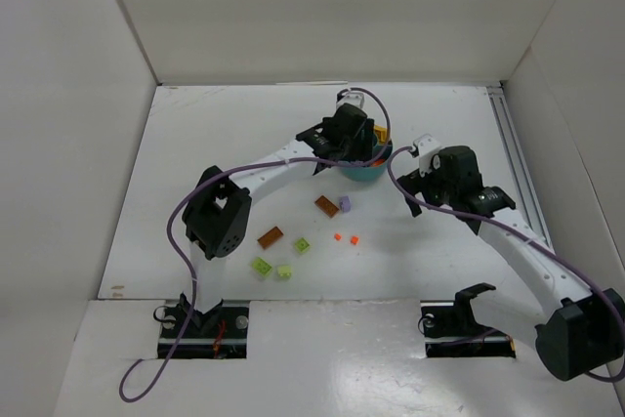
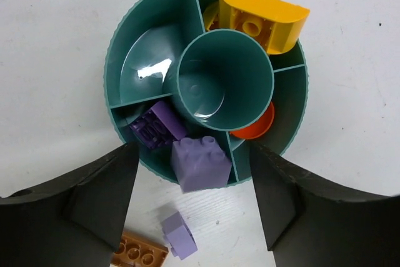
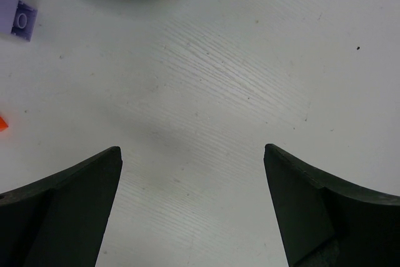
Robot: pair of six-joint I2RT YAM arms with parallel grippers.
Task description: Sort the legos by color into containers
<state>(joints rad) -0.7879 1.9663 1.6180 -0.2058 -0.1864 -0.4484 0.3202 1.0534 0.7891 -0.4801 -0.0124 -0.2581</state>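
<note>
Currently my left gripper's (image 2: 192, 153) jaws are spread and empty, with a lilac brick (image 2: 201, 162) between them that seems perched on the teal dish's (image 2: 115, 48) near rim. A nudge could tip it out. My right gripper's (image 3: 192, 149) jaws gape above the table (image 3: 219, 79).

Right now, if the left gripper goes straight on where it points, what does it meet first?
Probably the lilac brick perched at the near rim of the teal dish, centred between the open fingers of the left gripper. Depth is unclear.
</note>
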